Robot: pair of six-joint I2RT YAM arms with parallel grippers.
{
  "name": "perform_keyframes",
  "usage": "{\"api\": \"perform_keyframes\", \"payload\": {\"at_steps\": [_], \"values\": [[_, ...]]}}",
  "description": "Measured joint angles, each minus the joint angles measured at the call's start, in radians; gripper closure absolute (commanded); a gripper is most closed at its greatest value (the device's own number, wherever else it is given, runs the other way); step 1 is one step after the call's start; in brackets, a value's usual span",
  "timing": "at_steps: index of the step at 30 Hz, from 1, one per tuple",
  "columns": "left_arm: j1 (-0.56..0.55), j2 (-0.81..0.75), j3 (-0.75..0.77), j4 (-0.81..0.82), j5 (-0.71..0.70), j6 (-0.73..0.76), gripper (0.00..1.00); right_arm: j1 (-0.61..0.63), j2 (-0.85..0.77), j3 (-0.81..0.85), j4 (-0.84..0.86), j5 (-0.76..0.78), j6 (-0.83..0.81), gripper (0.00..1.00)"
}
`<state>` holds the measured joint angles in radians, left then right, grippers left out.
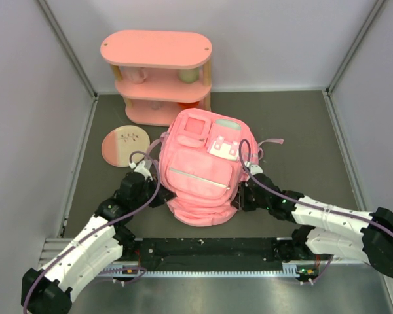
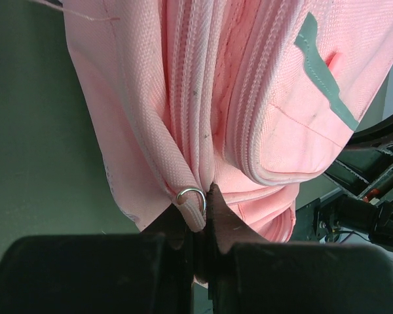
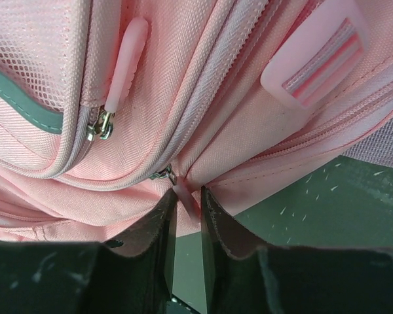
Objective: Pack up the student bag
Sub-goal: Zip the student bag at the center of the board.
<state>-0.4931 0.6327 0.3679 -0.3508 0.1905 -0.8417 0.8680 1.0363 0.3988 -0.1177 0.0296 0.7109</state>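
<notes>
Reading from the left, the left gripper (image 2: 200, 212) has its jaws together, clamped on a fold of fabric at a zip seam of the student bag (image 1: 200, 167). A small metal ring (image 2: 191, 196) sits right at the fingertips. The overhead view hides this grip: there the fingertips are lost against the bag's left edge, and only the left wrist view shows the fold and ring. Beyond this gripper, to its outer side, a round pink disc (image 1: 126, 145) lies on the worktop (image 1: 301, 131). The marks on its face are too small to make out.

The bag sits between the two grippers. Its long axis runs away from them toward the pink shelf (image 1: 157, 72), with the top end toward the shelf, the bottom end toward the arm bases and the front pockets facing up. Both wrist views cut the bag off on some sides.

The right gripper (image 3: 187, 203) is at the bag's right edge, its jaws a narrow gap apart. A pink zip pull (image 3: 183, 195) lies in the mouth of that gap; whether either pad touches it cannot be told. Beyond this gripper to the left, a longer zip pull (image 3: 126, 62) hangs beside a grey-trimmed mesh pocket (image 3: 26, 59). Beyond it to the right is a striped pink tab (image 3: 318, 62). The overhead view does not resolve these details.
</notes>
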Motion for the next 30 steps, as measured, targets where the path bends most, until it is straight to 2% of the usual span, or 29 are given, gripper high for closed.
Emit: {"api": "perform_keyframes", "payload": {"at_steps": [4, 8, 17, 23, 30], "values": [[0.0, 0.0, -0.005, 0.005, 0.001, 0.0, 1.0, 0.0, 0.018, 0.0, 0.009, 0.002, 0.0, 0.83], [0.001, 0.0, -0.01, 0.009, 0.001, 0.0, 1.0, 0.0, 0.038, 0.0, 0.023, 0.001, 0.0, 1.0], [0.001, 0.0, -0.011, 0.014, 0.004, 0.002, 1.0, 0.003, 0.006, 0.012, -0.019, 0.031, -0.004, 1.0], [0.001, -0.006, -0.009, 0.016, 0.006, 0.009, 1.0, 0.008, -0.028, 0.077, -0.138, 0.156, -0.011, 1.0], [0.001, -0.011, -0.004, 0.013, 0.011, 0.019, 1.0, 0.0, -0.028, 0.124, -0.188, 0.251, -0.01, 1.0]]}}
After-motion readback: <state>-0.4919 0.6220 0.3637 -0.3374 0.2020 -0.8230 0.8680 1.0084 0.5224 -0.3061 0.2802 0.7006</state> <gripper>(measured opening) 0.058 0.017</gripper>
